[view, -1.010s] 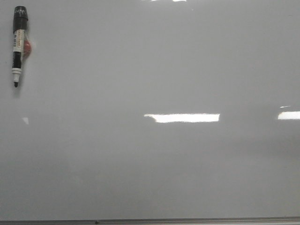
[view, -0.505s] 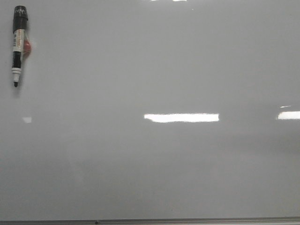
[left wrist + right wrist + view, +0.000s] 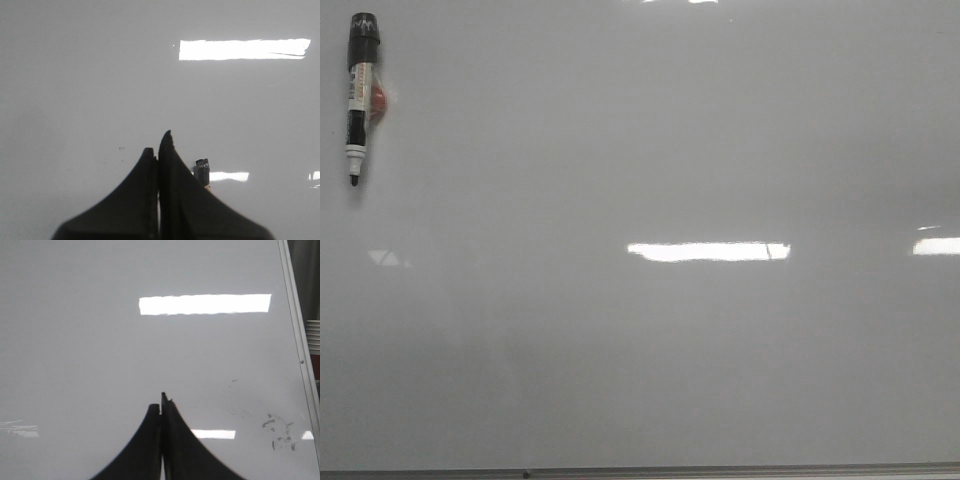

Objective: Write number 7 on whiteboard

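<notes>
Whiteboard (image 3: 640, 360): glossy pale grey-white surface filling the front view, thin metal edge along its near side. No drawn 7 is visible on it in any view; the surface around the marker is unmarked.

Marker (image 3: 359, 95): black barrel with a white label band, black cap end pointing away from the metal edge, black tip toward it. It lies on the whiteboard at the far left corner, well apart from the metal edge. The label print is too small to read in the front view. A small red patch (image 3: 378, 98) shows just beside the barrel, touching it on the side toward the board's middle.

Marker, left wrist view (image 3: 202, 171): only the black end shows, just beside the left gripper, with white lettering on it too blurred to read for certain.

Left gripper (image 3: 158, 150): both black fingers pressed together, no gap, nothing between them.

Right gripper (image 3: 161, 407): fingers likewise pressed together, holding nothing. Faint dark smudges (image 3: 277, 432) sit on the whiteboard beside it, near the metal frame (image 3: 299, 340) on that side.

Light reflection (image 3: 708, 251): bright bar near the whiteboard's middle.

Compared with half a second ago: marker in the same place at the far left corner; the small pale glint below it has shifted slightly and changed shape; the central reflection is almost unchanged.
</notes>
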Robot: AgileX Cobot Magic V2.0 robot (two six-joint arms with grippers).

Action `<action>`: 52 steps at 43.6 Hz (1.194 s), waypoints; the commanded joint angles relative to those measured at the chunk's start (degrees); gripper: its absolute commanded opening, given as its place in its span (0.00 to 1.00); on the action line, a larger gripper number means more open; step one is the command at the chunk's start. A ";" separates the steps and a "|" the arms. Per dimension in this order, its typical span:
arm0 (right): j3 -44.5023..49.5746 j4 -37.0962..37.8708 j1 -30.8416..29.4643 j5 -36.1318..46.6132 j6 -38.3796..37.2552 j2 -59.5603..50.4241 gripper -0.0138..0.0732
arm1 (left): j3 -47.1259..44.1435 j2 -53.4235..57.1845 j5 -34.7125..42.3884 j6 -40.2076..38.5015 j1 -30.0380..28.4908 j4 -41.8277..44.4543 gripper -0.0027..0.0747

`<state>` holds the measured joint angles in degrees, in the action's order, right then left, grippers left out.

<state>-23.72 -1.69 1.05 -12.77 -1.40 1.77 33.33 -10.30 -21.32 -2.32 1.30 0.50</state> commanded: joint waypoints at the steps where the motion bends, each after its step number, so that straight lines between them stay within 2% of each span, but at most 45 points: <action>1: -5.93 0.72 -0.38 1.15 0.73 5.74 0.08 | 5.65 -5.28 0.85 -0.18 0.00 -0.19 0.01; 11: -13.51 0.72 -0.38 -5.28 0.73 18.36 0.08 | 8.33 -13.31 -2.70 -0.18 0.00 -0.50 0.01; 21: -13.72 0.72 -0.38 -7.83 0.73 26.90 0.08 | 8.33 -18.62 -4.65 -0.18 0.00 -0.50 0.01; 32: -13.72 0.83 -0.38 -8.71 0.77 34.38 0.08 | 8.22 -22.11 -3.31 -0.18 0.00 -0.50 0.01; 41: -13.72 0.95 -0.38 -11.23 3.55 38.05 0.09 | 8.22 -25.15 -7.14 -0.18 0.00 -0.50 0.02; 43: -13.72 0.95 -0.38 -11.23 3.61 38.38 0.12 | 8.22 -26.03 -7.41 -0.18 0.14 -0.50 0.08; 46: -13.72 0.95 -0.38 -11.17 3.61 38.45 0.21 | 8.22 -27.23 -7.55 -0.18 0.39 -0.50 0.19; 49: -13.72 0.95 -0.38 -10.99 3.66 38.45 0.36 | 8.22 -28.55 -7.44 -0.18 1.02 -0.50 0.37; 52: -13.72 0.95 -0.38 -10.97 3.66 38.45 0.56 | 8.22 -30.09 -7.44 -0.18 2.03 -0.50 0.59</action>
<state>-35.37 -1.22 1.05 -27.76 1.48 40.05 39.74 -38.72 -32.58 -2.32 2.10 0.48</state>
